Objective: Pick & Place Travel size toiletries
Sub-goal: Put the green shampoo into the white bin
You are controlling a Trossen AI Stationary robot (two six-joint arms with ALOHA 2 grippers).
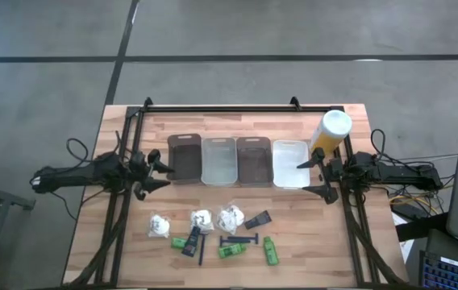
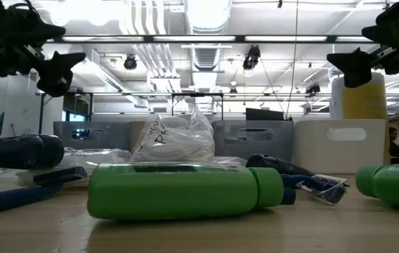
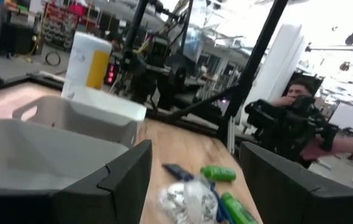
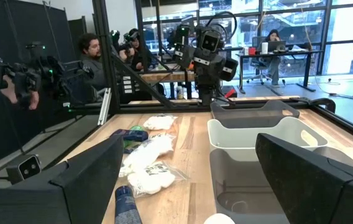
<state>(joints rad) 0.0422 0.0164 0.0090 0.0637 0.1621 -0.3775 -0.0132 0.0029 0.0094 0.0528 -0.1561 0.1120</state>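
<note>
Both arms hang above the wooden desk (image 1: pixel 132 250), one at each end of a row of four trays. The left claw (image 1: pixel 158 175) sits just beside the dark tray (image 1: pixel 185 158) at the left end of the row, its fingers partly open and holding nothing. The right claw (image 1: pixel 313 177) is at the white tray (image 1: pixel 290 163) at the right end, just in front of the tall yellow bottle with a white cap (image 1: pixel 331 130); its fingers are spread wide and also empty. Between those end trays stand a clear tray (image 1: pixel 218 160) and a second dark tray (image 1: pixel 253 161).

The travel size toiletries lie loose on the desk in front of the trays, well apart from both claws. Three white crinkly bundles (image 1: pixel 200 218) form a loose line nearest the trays. A small black oblong piece (image 1: pixel 258 219) lies to their right. Closer to the front edge are green bottles (image 1: pixel 271 251) and a thin dark blue razor (image 1: pixel 238 240).

In the room beyond the desk, people (image 4: pixel 92 59) are visible.
</note>
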